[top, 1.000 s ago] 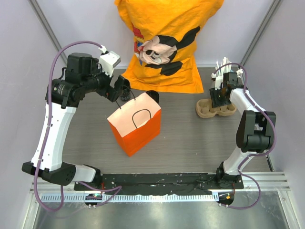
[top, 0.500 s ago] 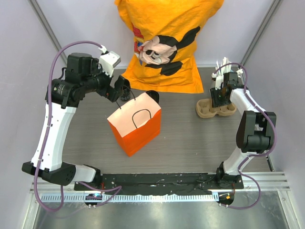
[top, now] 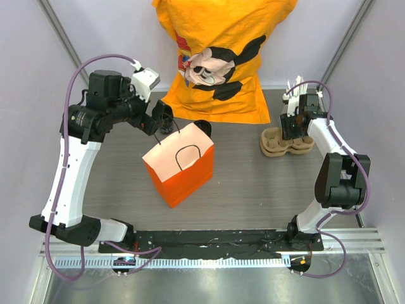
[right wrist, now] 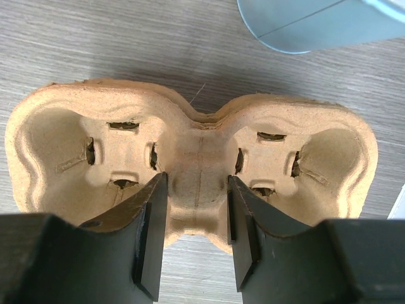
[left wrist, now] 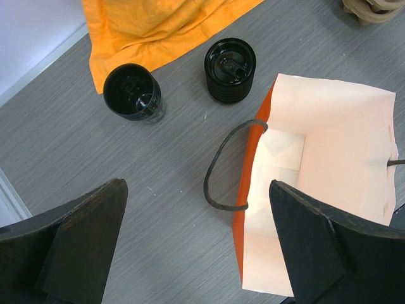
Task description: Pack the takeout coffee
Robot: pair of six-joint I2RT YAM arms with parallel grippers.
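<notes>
Hovering above the far left part of the desk (top: 253,183), the left gripper (left wrist: 197,185) has its jaws spread wide and grips no object. The coffee cup (left wrist: 133,92), black with a round black lid, stands upright on the desk near the far edge, just beside the hem of an orange shirt (top: 221,57) at that edge. A stack of lids (left wrist: 230,69), black and ribbed, stands near the cup but apart from it, just beside the far corner of the paper bag (top: 180,166). The bag, orange outside and white inside, stands upright with its mouth open, left of the desk centre; one black handle loop droops outward on the side facing the cup. Near the right edge, toward the far right corner, the right gripper (right wrist: 196,178) has its jaws closed on the centre ridge of a cardboard cup carrier (right wrist: 63,152), which has two sockets and is lifted a little above another such carrier on the desk.
</notes>
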